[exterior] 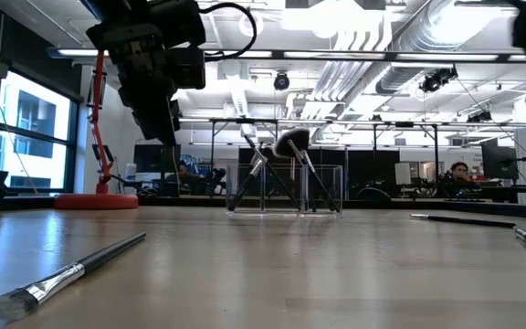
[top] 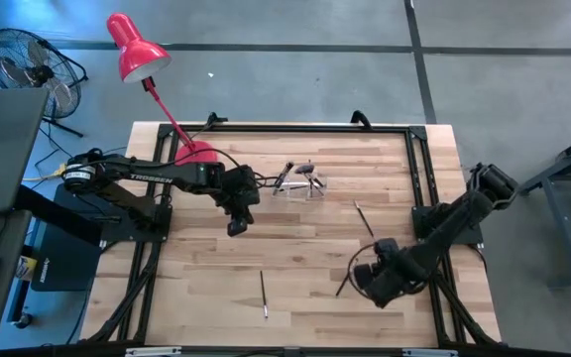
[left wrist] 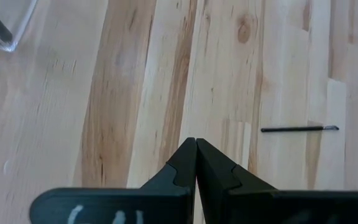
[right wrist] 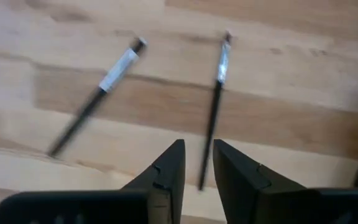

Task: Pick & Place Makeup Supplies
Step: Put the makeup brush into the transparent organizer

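A small clear holder [top: 300, 181] stands at the table's far middle with several makeup brushes leaning in it, one with a fluffy black head [exterior: 290, 142]. Loose brushes lie flat on the wood: one near the front edge [top: 264, 295], one right of the middle [top: 363, 218], one beside my right gripper [top: 343, 285]. My left gripper [left wrist: 196, 146] hangs shut over bare wood, left of the holder, holding nothing. My right gripper [right wrist: 197, 149] points down above two brushes, one silver-banded [right wrist: 104, 93] and one thin [right wrist: 213, 109]. Its fingers stand slightly apart, the thin brush's end showing through the gap.
A red desk lamp [top: 139, 50] stands with its base [top: 194, 154] on the table's far left. A black frame [top: 409, 169] runs around the table's edges. A thin liner [left wrist: 300, 129] lies ahead of my left gripper. Bare wood lies between the arms.
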